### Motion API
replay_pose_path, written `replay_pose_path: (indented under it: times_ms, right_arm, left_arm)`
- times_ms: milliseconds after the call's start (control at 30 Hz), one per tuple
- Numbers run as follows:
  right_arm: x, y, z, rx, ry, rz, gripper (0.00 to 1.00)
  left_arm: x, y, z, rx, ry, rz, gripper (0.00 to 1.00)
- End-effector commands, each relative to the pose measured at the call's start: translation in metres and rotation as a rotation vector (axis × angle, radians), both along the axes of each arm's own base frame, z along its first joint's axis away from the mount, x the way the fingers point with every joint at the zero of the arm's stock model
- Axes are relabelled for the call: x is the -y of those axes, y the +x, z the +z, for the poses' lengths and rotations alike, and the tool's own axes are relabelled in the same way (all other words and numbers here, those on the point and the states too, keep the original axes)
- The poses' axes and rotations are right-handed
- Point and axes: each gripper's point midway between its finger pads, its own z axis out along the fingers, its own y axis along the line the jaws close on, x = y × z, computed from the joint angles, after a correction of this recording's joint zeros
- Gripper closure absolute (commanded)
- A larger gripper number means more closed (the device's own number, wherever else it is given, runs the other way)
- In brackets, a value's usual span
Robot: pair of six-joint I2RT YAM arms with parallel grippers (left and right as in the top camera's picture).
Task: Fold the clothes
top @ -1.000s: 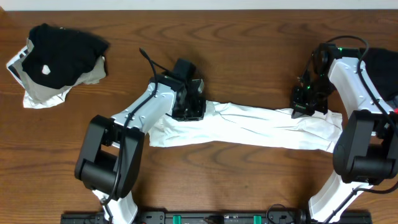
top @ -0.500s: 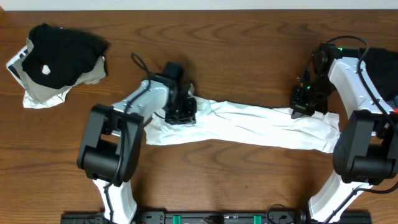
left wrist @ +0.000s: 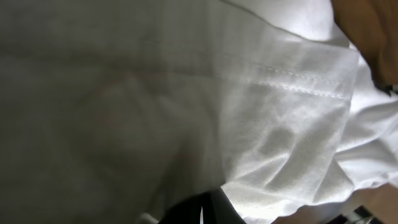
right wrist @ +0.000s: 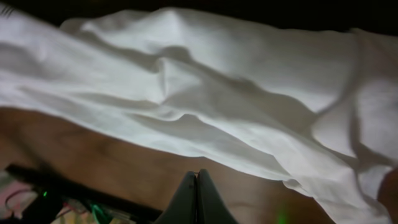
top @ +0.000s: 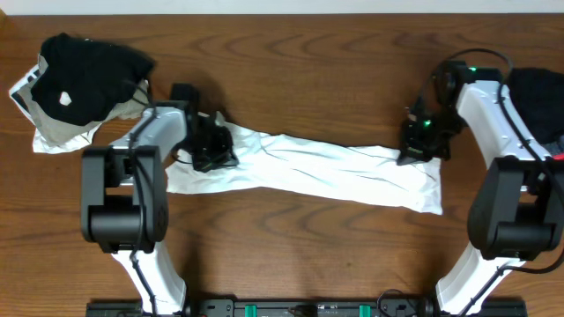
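Because the large white short-sleeved cotton T-shirt (top: 308,167) is light, soft and limp, expect it to sag, bunch and trail wherever it is unsupported. It should slide readily over the brown wooden table (top: 300,255) and is not fragile. Take hold at a stitched edge or corner, where the doubled cloth gives the firmest pinch. One such stitched hem (left wrist: 298,87) shows in the left wrist view. The T-shirt lies at mid-frame in the overhead view, gathered into a narrow, creased band between the two arms. Its long axis runs from left to right across the frame, sloping slightly down toward the right. Which end is the collar and which the bottom edge cannot be told, and no print is visible. The left gripper (top: 211,148) sits on the band's left end with its jaws closed, and cloth fills its wrist view, so it is judged to be pinching the T-shirt. The right gripper (top: 419,145) sits at the upper edge of the right end with its jaws pressed fully together. Its wrist view shows bare wood just past the fingertips (right wrist: 198,193), so whether any cloth is caught cannot be told. A black garment with a white spot (top: 88,75) lies at upper left, well apart.
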Motion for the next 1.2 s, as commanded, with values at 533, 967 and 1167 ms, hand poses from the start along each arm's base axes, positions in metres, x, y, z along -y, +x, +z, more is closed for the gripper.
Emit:
replay_pose_path:
  times_ms: [533,967,1167]
  right_arm:
    - [-0.096,0.025,-0.011,0.172,0.099,0.185,0.95]
    - [-0.106,0.019,-0.049,0.1,0.056,0.212,0.96]
    - [-0.077,0.016,-0.064,0.051,-0.065,0.204,0.96]
  left_arm:
    - [-0.125,-0.026,-0.033,-0.156,0.173,0.265,0.94]
    - [-0.128,-0.026,-0.033,-0.156,0.173,0.274,0.94]
    - [-0.131,-0.026,-0.033,-0.153,0.173,0.285,0.94]
